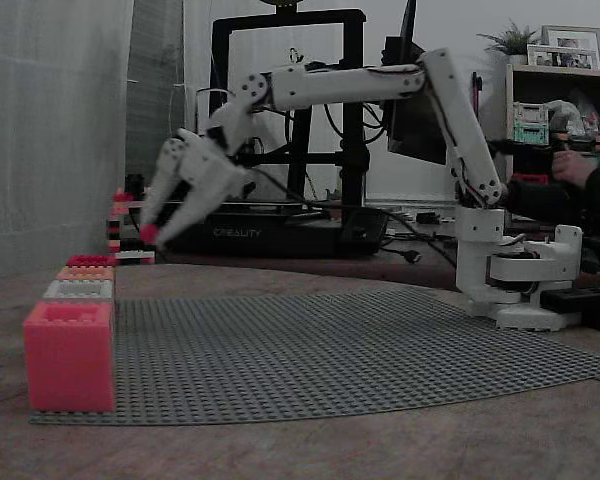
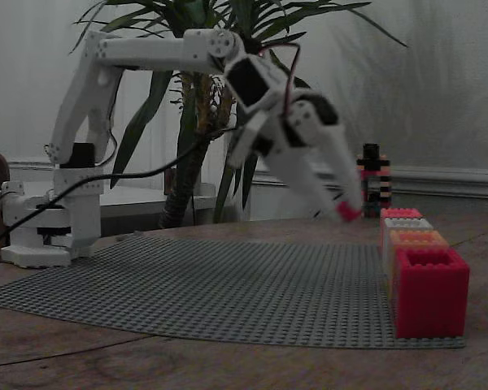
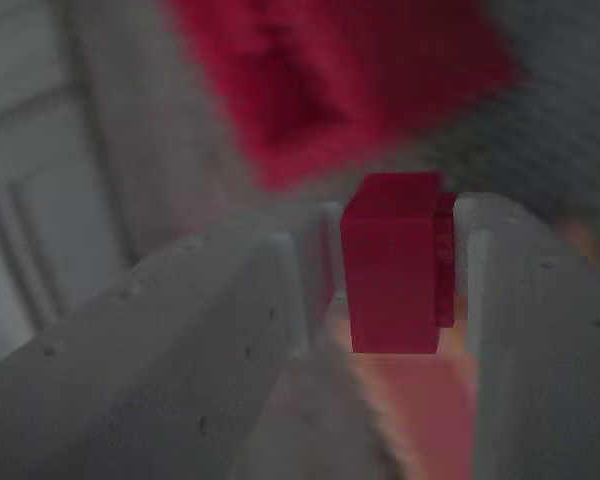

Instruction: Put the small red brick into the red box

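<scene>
The small red brick (image 1: 148, 234) is pinched at the tips of my white gripper (image 1: 152, 228), which is shut on it. In the wrist view the brick (image 3: 395, 262) stands upright between the two fingers (image 3: 540, 330). The red box (image 1: 90, 261) is the farthest in a row of boxes along the baseplate's edge. The brick hangs slightly above rim height, just to the right of that box. In the other fixed view the brick (image 2: 347, 211) sits just left of the red box (image 2: 400, 213). The red box (image 3: 330, 80) is a blur at the top of the wrist view.
A grey studded baseplate (image 1: 360, 345) covers the table. In the row, a pinkish-coral box (image 1: 69, 355) is nearest, then a white box (image 1: 78, 290) and an orange box (image 1: 85, 273). A striped brick tower (image 2: 373, 179) stands behind the row. My arm's base (image 1: 520, 270) stands at the right.
</scene>
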Robot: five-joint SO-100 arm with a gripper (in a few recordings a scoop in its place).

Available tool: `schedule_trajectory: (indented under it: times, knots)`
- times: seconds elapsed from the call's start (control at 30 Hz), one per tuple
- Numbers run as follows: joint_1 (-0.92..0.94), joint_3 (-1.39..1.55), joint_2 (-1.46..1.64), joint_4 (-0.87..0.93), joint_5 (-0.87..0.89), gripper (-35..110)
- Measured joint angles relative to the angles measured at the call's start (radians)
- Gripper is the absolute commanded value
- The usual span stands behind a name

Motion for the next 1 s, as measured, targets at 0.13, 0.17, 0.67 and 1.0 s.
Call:
schedule_trajectory:
  times: [0.13,0.17,0.67,1.0]
  knots:
    - [0.037,-0.078,-0.132,-0.129,-0.037,0]
    - [0.043,-0.1,-0.16,-0.152,-0.048,0]
    - [0.048,-0.206,-0.308,-0.342,-0.072,13]
    - [0.041,-0.206,-0.31,-0.328,-0.077,14]
